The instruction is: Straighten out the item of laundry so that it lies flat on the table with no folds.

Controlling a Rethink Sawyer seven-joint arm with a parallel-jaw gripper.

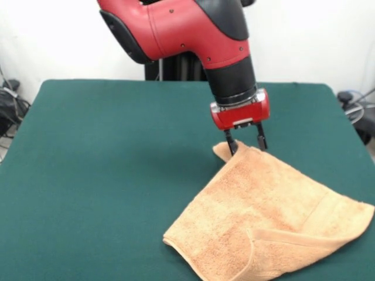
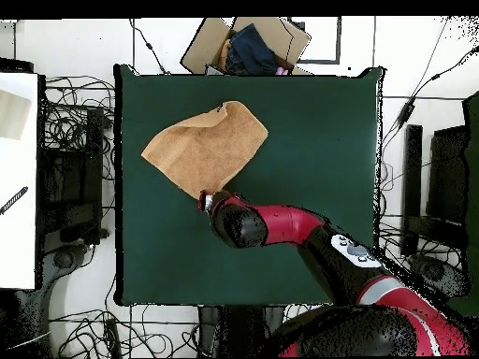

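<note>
The item of laundry is a peach-orange towel lying on the right near part of the green table. A flap along its near right edge is folded over, and its far corner is slightly bunched. My gripper points down right at that far corner, its two fingers spread apart, open, with the tips at the cloth's edge. From overhead the towel lies on the upper left part of the table and the gripper is at its lower corner.
An open cardboard box with dark cloth in it stands beyond the table's top edge in the overhead view. Cables and equipment lie on the floor around the table. The arm reaches across the table's lower half.
</note>
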